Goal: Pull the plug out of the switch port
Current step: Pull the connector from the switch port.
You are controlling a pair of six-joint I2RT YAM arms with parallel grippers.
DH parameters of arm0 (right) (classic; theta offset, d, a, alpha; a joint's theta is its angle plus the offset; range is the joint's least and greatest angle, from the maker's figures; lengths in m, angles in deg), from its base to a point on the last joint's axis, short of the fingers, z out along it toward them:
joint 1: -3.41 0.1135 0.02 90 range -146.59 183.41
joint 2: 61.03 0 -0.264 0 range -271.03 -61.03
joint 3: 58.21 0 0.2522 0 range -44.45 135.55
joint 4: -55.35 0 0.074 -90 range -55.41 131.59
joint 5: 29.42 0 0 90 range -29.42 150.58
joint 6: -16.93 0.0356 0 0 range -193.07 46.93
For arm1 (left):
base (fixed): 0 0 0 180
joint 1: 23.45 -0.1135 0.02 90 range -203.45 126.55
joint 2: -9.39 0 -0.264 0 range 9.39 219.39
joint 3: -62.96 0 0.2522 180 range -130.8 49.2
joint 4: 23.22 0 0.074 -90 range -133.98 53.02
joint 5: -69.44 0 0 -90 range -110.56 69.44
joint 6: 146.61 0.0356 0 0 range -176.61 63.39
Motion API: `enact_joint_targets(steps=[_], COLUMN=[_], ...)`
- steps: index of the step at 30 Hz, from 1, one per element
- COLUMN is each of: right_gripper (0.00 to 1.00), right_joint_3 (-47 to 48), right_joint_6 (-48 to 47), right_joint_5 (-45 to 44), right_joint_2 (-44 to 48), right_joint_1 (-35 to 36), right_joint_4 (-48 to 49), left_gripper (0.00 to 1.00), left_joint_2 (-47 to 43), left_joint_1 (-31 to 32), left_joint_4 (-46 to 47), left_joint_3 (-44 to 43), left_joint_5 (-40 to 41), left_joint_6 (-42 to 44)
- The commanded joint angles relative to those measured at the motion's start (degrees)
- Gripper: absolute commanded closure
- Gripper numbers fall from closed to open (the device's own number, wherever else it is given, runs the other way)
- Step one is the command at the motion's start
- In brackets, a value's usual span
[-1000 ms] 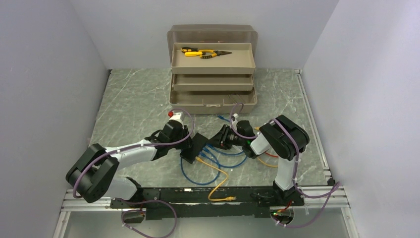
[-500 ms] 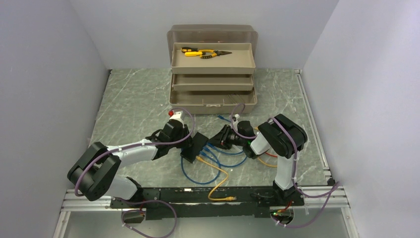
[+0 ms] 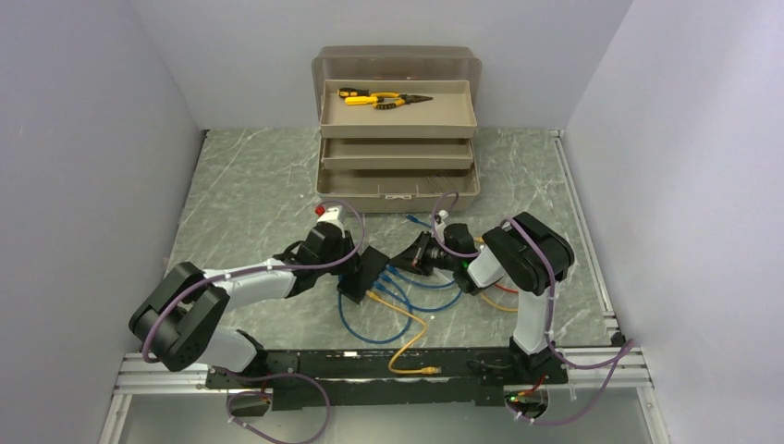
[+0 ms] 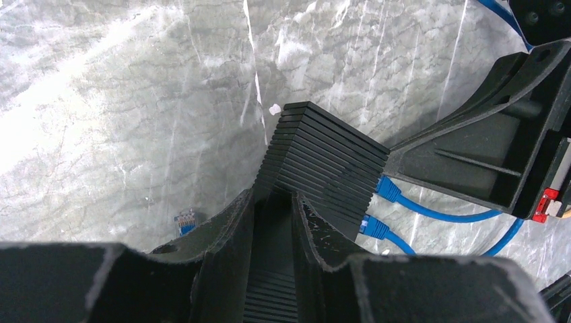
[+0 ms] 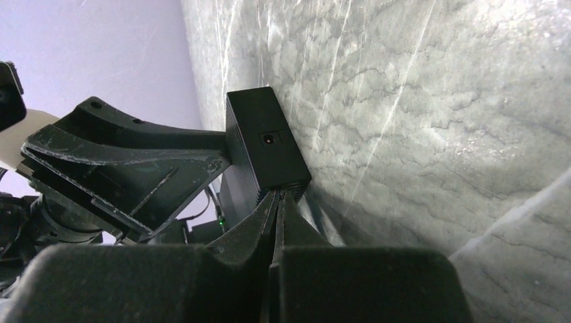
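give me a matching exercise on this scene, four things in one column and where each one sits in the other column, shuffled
Things:
1. switch
2. pliers
3. blue plugs
4. yellow cable

Places:
a. in the top tray of the toolbox
b. seated in sockets of the switch
c. clamped in the jaws of the left gripper
d. trailing toward the near edge of the table

Pairs: 1-c; 2-a; 3-b; 4-d

switch (image 4: pixel 326 158): black, ribbed
cables (image 4: pixel 438 214): blue
lead (image 3: pixel 412 326): yellow
table (image 3: pixel 250 185): grey, white-veined
toolbox (image 3: pixel 398 183): beige
pliers (image 3: pixel 374 98): yellow, black
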Motion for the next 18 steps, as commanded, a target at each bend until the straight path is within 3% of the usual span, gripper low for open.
enact_joint_targets(steps=[1,3,6,8,12,18], right_gripper=[1.0,0.95,0.67,0.62,0.62,0.7], right_joint_3=[1.5,1.6,0.8,0.5,1.2,2.4], right_joint_6=[-1.9,-2.7,-4.6,-6.4,-9.3,-8.7], right_joint_5=[3.3,3.1,1.7,0.9,0.9,4.8], right_joint_2=[1.1,1.4,3.1,4.5,5.5,3.0], right_joint_1=[1.3,1.1,0.7,0.3,-0.2,0.1], right_joint_4=[0.4,-1.2,-4.1,-6.3,-10.1,-8.1], left_gripper=[0.69,0.69,0.69,0.69,0.69,0.69], left_joint_2=[3.6,4.0,4.3,4.3,4.7,5.4], left_joint_1=[1.0,1.0,1.0,1.0,1.0,1.0], left_joint_4=[-7.4,-7.8,-8.0,-7.9,-7.4,-7.0], left_joint_3=[1.1,0.5,0.3,0.6,1.0,0.9], left_joint_5=[0.4,0.4,0.3,0.3,0.0,-0.4], left_joint_6=[1.5,1.7,1.6,1.6,1.5,1.3])
